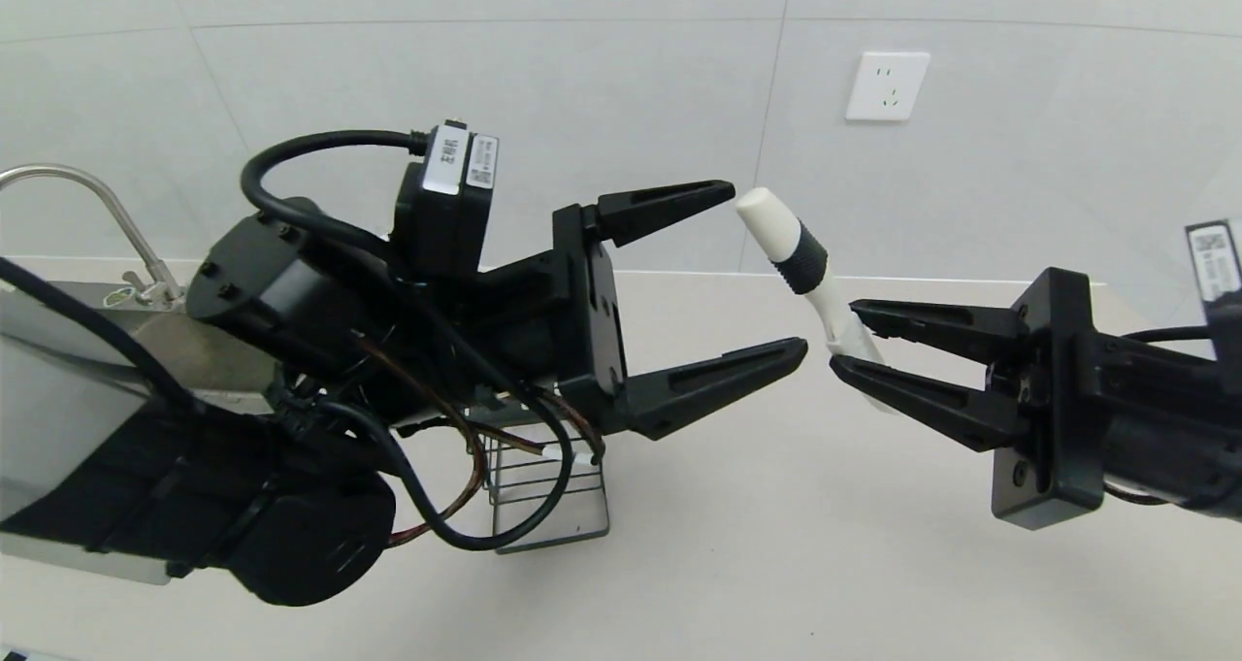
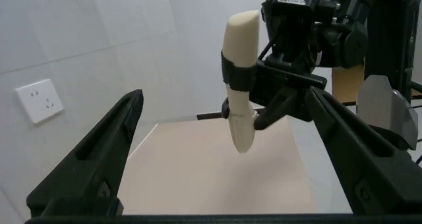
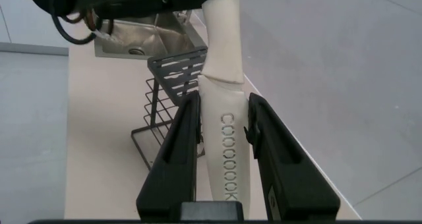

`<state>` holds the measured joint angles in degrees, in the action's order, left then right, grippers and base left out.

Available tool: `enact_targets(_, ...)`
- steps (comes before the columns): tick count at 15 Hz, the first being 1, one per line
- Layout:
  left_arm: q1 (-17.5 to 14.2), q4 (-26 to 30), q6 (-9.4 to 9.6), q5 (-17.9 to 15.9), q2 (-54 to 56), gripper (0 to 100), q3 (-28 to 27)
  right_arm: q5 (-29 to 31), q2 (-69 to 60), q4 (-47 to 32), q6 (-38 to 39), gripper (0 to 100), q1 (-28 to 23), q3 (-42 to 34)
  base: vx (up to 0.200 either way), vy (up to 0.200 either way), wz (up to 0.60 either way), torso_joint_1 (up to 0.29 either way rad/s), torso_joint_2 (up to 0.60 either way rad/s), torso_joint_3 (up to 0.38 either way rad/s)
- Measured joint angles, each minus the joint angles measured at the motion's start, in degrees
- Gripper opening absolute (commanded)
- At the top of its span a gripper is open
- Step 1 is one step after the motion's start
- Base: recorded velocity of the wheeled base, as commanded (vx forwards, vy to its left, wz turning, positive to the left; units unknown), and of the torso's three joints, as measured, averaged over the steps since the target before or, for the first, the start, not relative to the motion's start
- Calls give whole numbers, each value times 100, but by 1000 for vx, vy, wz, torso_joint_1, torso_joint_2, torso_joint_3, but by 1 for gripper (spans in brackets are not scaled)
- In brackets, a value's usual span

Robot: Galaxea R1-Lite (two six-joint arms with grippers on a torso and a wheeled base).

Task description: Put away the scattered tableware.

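In the head view the right claw (image 1: 844,336) is closed on the lower part of a white utensil (image 1: 796,248) with a black band. It holds the utensil tilted in the air above the worktop (image 1: 776,545). The left claw (image 1: 768,268) is spread wide, with the utensil's rounded end just between its fingertips and touching neither. A wire rack (image 1: 543,506) stands on the worktop below the left arm, beside the sink (image 1: 194,360). The left wrist view shows the same wide gap, with the utensil ahead and nothing gripped. In the right wrist view both fingers press the utensil's flanks. This looks like a handover, and the risk is timing. If the right claw lets go before the left has a firm hold, or the left closes only on the smooth tip, the utensil could slip and fall clear of the rack. The shaft carries raised lettering, and small code stickers sit on the wrist cameras.
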<state>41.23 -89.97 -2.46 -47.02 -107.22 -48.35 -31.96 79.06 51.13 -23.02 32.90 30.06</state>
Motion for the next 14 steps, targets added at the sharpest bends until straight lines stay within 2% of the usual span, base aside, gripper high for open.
enact_targets(2,141,0,-13,2,-224,100,-276,-2,2,7,-7,0,-2,-5,0,0,0,0,0,0)
enact_targets(6,234,2,-126,2,-518,100,-683,-2,40,11,-7,0,-29,9,0,0,0,0,0,0)
enact_targets(13,317,2,-112,0,-563,100,-735,0,187,73,-33,0,-93,78,0,0,0,0,0,0)
enact_targets(14,325,2,-112,0,-562,0,-738,-2,195,77,-33,0,-99,80,0,0,0,0,0,0)
